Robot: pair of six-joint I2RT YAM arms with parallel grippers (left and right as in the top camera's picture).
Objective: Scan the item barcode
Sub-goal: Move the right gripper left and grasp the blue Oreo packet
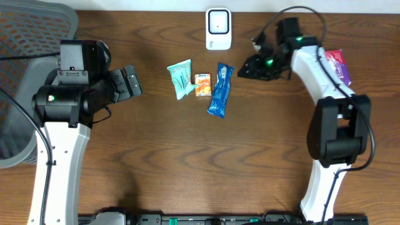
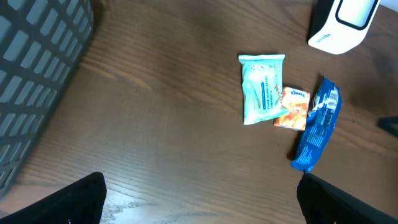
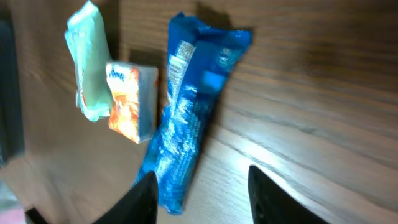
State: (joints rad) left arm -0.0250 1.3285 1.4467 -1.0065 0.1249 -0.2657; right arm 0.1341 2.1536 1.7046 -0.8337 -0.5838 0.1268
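Hovering near the blue packet (image 3: 186, 124), the right gripper (image 3: 202, 177) is standing parted and empty; the left gripper (image 2: 199, 180) is gaping wide.

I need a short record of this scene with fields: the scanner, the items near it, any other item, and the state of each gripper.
scanner: white scanner, at the far edge of the table
items: green packet, orange box, blue packet, close together in a row in front of the scanner
other item: purple packet, behind the right arm
left gripper: open, empty, left of the row
right gripper: open, empty, beside the blue packet
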